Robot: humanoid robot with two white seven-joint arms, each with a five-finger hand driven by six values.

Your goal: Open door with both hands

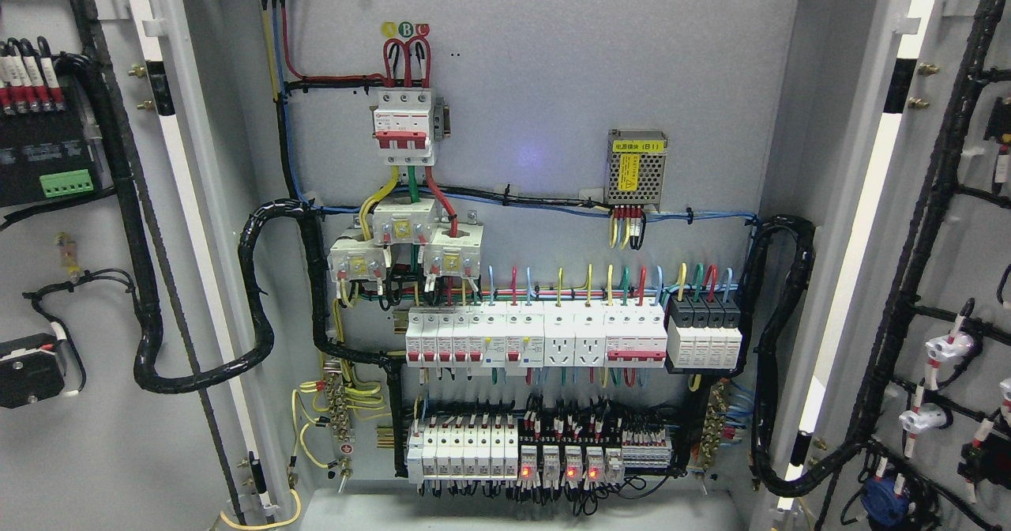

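Two doors stand wide open, the left door (103, 278) and the right door (940, 278) both cut off by the edges, showing the cabinet back panel (553, 80) with breakers (537, 340); no hand or fingers appear.

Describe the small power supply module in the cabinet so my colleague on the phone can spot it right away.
Start from the grey back panel between the two opened doors. In its upper right area, above the long row of white breakers, sits the power supply module. It is the only perforated metal box, with a yellow label on its front and short wires leaving its underside.
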